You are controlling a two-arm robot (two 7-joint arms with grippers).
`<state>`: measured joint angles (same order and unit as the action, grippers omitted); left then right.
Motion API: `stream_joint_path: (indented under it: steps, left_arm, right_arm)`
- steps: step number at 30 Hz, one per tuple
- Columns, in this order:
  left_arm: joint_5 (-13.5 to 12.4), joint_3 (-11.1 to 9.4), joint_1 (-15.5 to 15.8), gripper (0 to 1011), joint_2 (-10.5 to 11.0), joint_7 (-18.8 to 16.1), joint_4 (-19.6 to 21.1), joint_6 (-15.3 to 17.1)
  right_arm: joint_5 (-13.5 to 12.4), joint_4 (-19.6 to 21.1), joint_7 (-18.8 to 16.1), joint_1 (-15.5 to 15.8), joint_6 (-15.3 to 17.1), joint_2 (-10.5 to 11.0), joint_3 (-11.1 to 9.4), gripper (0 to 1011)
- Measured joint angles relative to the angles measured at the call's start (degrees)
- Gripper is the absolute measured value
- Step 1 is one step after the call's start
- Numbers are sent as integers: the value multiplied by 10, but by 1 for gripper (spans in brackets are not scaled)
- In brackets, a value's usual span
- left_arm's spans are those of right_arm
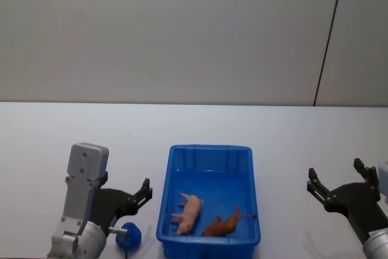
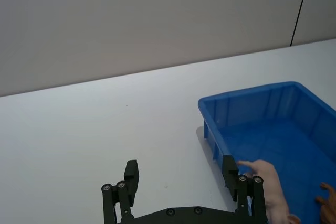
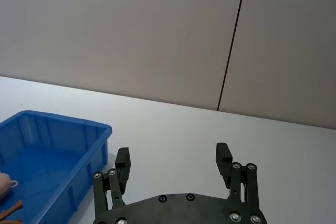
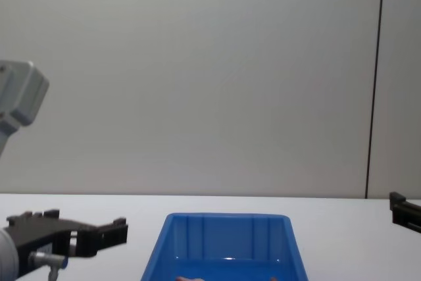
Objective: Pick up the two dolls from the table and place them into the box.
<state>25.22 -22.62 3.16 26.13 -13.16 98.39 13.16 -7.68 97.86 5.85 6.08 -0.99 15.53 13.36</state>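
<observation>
Both dolls are in the box! The bright blue bin (image 1: 209, 148) sits at the near middle of the white table (image 1: 73, 125), and the pale pink pig doll (image 1: 189, 213) lies on its side on the bin floor, toward the near left corner. Just beside it on the right lies the brown doll (image 1: 223, 225), stretched along the near wall; whether the two touch, I cannot tell.

Over to the left gripper (image 1: 144, 192): it hangs above the table just left of the bin, jaws spread wide, nothing between them. From its own wrist camera the left gripper (image 2: 180, 174) points across the bare tabletop, with the bin's corner and the pink doll (image 2: 270, 182) close by one finger.

On the other side, the right gripper (image 1: 335, 173) hovers well apart from the bin, over the right part of the table. It too gapes wide and carries nothing, as the right wrist view (image 3: 173, 157) confirms, with the bin (image 3: 58, 120) off to one side.

Behind it all stands a plain grey-white wall (image 1: 182, 34) with one dark seam.
</observation>
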Motion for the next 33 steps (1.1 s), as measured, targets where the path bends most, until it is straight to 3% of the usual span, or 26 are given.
stream_joint_path:
  steps: [17, 33]
  left_arm:
    - [6, 5, -10, 1001, 4, 14, -13, 59]
    - [22, 7, -28, 1001, 6, 21, -17, 61]
  right_arm:
    - [0, 0, 0, 0, 0, 0, 0, 1001]
    - [0, 0, 0, 0, 0, 0, 0, 1001]
